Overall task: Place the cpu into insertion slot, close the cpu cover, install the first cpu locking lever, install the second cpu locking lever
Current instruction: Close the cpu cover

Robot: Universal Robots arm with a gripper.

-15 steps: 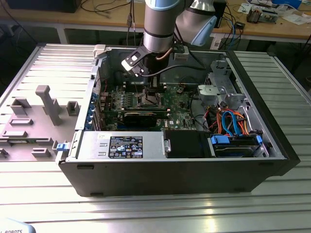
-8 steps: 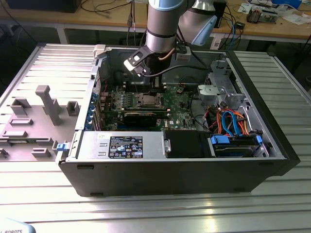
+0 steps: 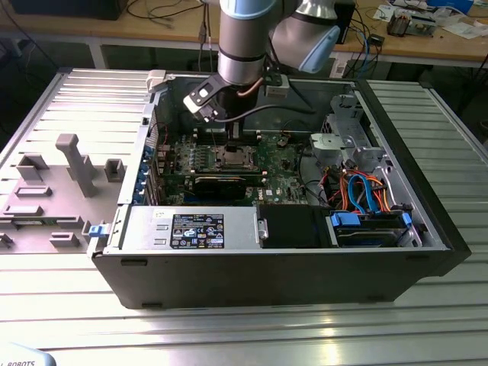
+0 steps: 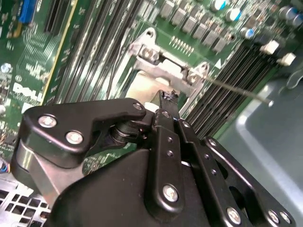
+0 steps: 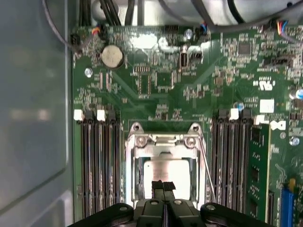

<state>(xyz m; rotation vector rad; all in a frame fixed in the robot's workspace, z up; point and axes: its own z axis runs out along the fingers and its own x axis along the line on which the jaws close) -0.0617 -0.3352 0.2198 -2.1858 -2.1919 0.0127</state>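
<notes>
Cpu [image 5: 166,171] is being seen seated in the slot [image 3: 232,158] on the green board [image 5: 156,80]. Its silver top is showing through the window of the cover [image 5: 164,150], which is lying flat around it. Fingers [image 5: 159,187] are being pressed together with nothing between them, their tips over the cpu's edge; whether they are touching it cannot be told. A thin wire lever [image 5: 207,165] is running alongside the cover. The arm [image 3: 244,38] is being reached down into the open case [image 3: 305,274].
</notes>
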